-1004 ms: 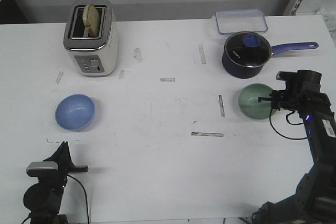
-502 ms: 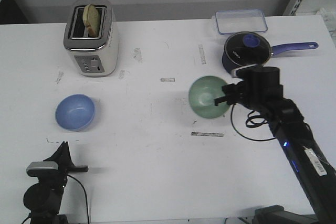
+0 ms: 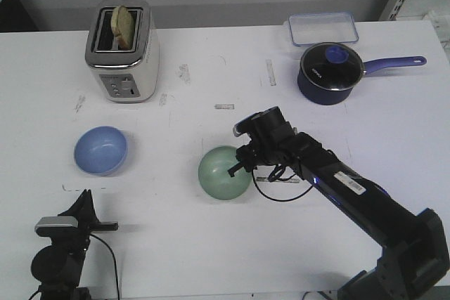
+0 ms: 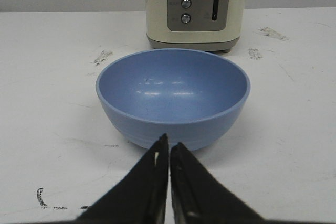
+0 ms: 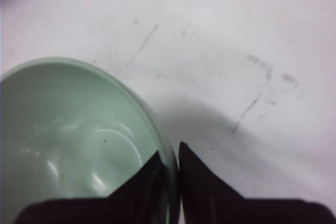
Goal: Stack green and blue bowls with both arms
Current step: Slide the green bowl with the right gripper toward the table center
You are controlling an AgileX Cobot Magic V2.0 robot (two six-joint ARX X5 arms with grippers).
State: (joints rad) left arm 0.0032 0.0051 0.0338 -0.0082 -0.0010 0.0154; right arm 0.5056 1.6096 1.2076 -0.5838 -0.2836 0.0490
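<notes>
**Green bowl pinched at the rim, blue bowl waiting**

The left tool [image 4: 169, 156], fingers pressed together, sits on the near side of the blue bowl [image 3: 101, 150], which rests on the tabletop [image 3: 176, 237] in front of the toaster [image 3: 122, 50]. Right of the blue bowl, well apart, the green bowl [image 3: 223, 173] has its rim pinched by the right tool [image 3: 238, 167].

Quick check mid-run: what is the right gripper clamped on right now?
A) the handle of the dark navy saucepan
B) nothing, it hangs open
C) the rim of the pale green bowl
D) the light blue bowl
C: in the right wrist view the right gripper has a finger on each side of the pale green bowl rim.
</notes>
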